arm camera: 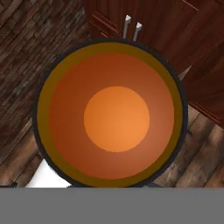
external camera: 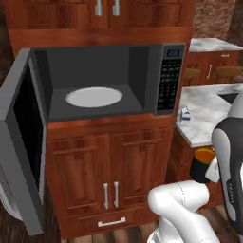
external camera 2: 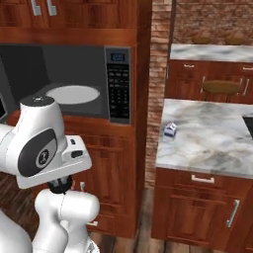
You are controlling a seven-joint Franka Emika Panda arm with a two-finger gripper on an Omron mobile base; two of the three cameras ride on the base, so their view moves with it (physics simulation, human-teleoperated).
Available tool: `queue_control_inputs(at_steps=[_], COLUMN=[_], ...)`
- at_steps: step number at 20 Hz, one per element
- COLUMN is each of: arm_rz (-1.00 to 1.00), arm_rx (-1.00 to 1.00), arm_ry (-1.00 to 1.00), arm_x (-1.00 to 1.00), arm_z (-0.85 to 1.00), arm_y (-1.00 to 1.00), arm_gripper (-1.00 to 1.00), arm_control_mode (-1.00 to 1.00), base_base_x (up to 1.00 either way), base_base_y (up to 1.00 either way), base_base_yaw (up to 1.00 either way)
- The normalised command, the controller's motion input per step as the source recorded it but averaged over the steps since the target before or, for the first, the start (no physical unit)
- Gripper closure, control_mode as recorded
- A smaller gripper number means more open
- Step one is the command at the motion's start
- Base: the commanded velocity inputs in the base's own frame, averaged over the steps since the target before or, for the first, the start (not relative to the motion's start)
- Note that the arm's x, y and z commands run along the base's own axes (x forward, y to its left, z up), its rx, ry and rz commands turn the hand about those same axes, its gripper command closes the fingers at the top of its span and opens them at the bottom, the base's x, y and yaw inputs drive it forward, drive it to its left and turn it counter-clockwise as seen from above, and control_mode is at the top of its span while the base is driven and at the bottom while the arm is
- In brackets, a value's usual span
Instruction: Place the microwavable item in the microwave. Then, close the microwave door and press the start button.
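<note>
One mug (external camera: 203,164) clamped in hand, off counter; microwave door (external camera: 23,142) open.

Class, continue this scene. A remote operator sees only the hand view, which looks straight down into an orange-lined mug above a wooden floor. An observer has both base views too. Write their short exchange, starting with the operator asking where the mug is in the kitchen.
Operator: Where is my mug in the kitchen?
Observer: The black mug is in mid-air, right of the lower cabinet doors and lower than the marble counter.
Operator: Is the microwave ready for it?
Observer: Yes. The microwave door is swung wide open to the left, and the white turntable is bare.
Operator: Anything else nearby?
Observer: A small white-and-blue carton stands on that counter.
</note>
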Motion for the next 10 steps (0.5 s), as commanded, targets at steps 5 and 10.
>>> queue_control_inputs(at_steps=[5,10], arm_rz=[0.00,0.00], arm_rx=[0.00,0.00], arm_ry=[0.00,0.00], arm_x=[0.00,0.00], arm_z=[0.00,0.00], arm_y=[0.00,0.00], arm_gripper=[1.00,1.00], arm_control_mode=[1.00,1.00], base_base_x=[0.17,0.07], base_base_y=[0.77,0.45], base_base_yaw=[0.00,0.01])
